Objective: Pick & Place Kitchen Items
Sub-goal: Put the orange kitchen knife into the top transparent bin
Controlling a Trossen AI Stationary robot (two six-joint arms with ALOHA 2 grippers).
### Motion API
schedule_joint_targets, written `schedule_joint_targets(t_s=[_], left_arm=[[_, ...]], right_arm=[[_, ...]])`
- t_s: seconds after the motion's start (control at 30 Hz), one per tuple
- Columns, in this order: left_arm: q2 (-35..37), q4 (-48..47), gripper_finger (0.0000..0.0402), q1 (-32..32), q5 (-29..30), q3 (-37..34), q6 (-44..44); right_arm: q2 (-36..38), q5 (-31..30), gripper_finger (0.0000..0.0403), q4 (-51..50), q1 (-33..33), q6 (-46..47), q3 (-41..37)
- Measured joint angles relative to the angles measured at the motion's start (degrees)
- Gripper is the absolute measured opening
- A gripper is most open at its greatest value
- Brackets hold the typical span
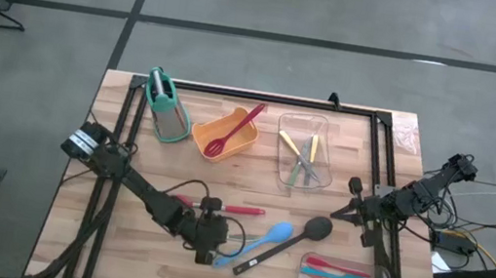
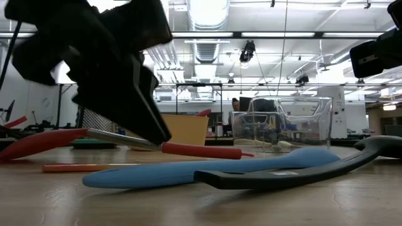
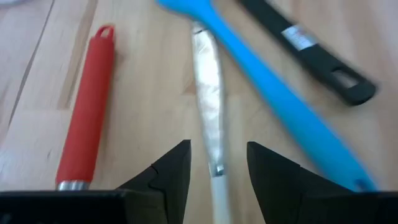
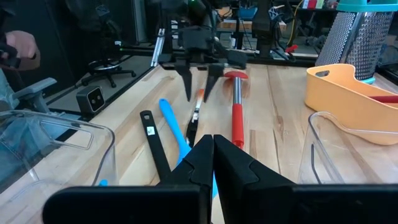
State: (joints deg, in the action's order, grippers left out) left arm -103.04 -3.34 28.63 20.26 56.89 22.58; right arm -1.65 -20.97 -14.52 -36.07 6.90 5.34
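Note:
My left gripper (image 1: 205,244) is open, low over the table's near middle. Its fingers (image 3: 177,165) stand on either side of a slim white-and-silver utensil (image 3: 208,106) with an orange end (image 4: 198,94), which lies flat on the table. Beside it lie a red-handled utensil (image 3: 87,118), a blue spoon (image 3: 280,93) and a black ladle (image 1: 297,237). My right gripper (image 1: 349,210) is shut and empty at the table's right. A red spoon (image 1: 238,128) leans in the orange tub (image 1: 246,142).
A grey grater with a teal handle (image 1: 168,112) stands at the far left. A clear tray (image 1: 305,118) holds yellow and green pieces (image 1: 304,157). Another clear tray (image 1: 308,262) at the near right holds teal, red and pink utensils (image 1: 341,276). A person's hand (image 4: 15,50) shows beyond the table.

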Motion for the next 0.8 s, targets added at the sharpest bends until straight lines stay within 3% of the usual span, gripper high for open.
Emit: schedule_joint_targets(t_s=[0.2,0.43,0.7,0.8], left_arm=[[0.06,1.15,0.0163,-1.93,-1.57,-4.16,2.74],[0.24,10.50,0.0163,-2.20,-4.91,-9.29,2.98],[0.04,20.18,0.0163,-1.75,-5.24,-10.18,4.32],[0.07,19.48,0.0163,-0.33,-4.95,-10.44,4.59]], right_arm=[[0.00,-0.02,0.0008,0.01,-0.01,0.00,0.00],[0.00,-0.01,0.0008,0.02,0.00,0.00,0.00],[0.00,-0.02,0.0008,0.00,0.00,0.00,0.00],[0.00,0.00,0.0008,0.01,0.00,0.00,0.00]])
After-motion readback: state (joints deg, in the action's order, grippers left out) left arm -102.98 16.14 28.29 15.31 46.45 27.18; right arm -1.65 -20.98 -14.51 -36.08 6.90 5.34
